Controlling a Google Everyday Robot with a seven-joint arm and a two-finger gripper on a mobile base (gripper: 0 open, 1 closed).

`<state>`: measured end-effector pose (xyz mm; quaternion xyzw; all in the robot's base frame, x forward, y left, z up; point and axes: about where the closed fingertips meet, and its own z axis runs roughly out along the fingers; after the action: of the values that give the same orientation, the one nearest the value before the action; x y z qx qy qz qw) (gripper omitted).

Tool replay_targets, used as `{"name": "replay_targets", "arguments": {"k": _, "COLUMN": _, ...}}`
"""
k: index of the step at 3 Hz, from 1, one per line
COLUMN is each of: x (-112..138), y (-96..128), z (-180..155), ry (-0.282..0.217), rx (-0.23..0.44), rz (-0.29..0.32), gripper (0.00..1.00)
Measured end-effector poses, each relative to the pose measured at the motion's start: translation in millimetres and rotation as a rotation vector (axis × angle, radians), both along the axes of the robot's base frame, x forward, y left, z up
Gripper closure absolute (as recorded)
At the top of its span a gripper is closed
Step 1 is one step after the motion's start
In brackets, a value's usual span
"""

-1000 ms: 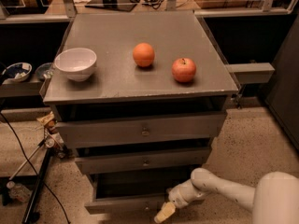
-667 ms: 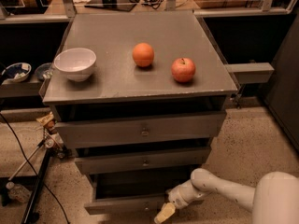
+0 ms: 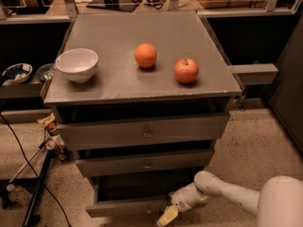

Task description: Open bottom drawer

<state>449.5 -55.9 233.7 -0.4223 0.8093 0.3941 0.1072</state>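
Grey flat bottom drawer (image 3: 125, 207), slimmest of three in the grey metal cabinet (image 3: 118, 32), standing slightly out from the cabinet body. Cream-tipped white gripper (image 3: 168, 215) at the cabinet's foot, against the drawer front right of the middle; open or closed, impossible to tell. Not pulling. Best to draw straight away from the cabinet, level and slow, without sideways twist, to avoid jamming; no jerks, to spare the white round bowl (image 3: 76, 64), round orange fruit (image 3: 145, 55) and red apple (image 3: 186, 70) on the cabinet top.
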Motion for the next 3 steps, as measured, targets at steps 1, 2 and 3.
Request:
{"name": "replay_targets", "arguments": {"k": 1, "x": -5.4, "y": -0.1, "z": 0.1, "ry": 0.009, "rx": 0.013, "rz": 0.013, "gripper": 0.0}}
{"name": "replay_targets", "arguments": {"k": 2, "x": -5.4, "y": -0.1, "z": 0.1, "ry": 0.01, "rx": 0.013, "rz": 0.013, "gripper": 0.0}}
{"name": "replay_targets", "arguments": {"k": 3, "x": -12.8, "y": -1.5, "z": 1.1, "ry": 0.022, "rx": 0.019, "rz": 0.013, "gripper": 0.0}}
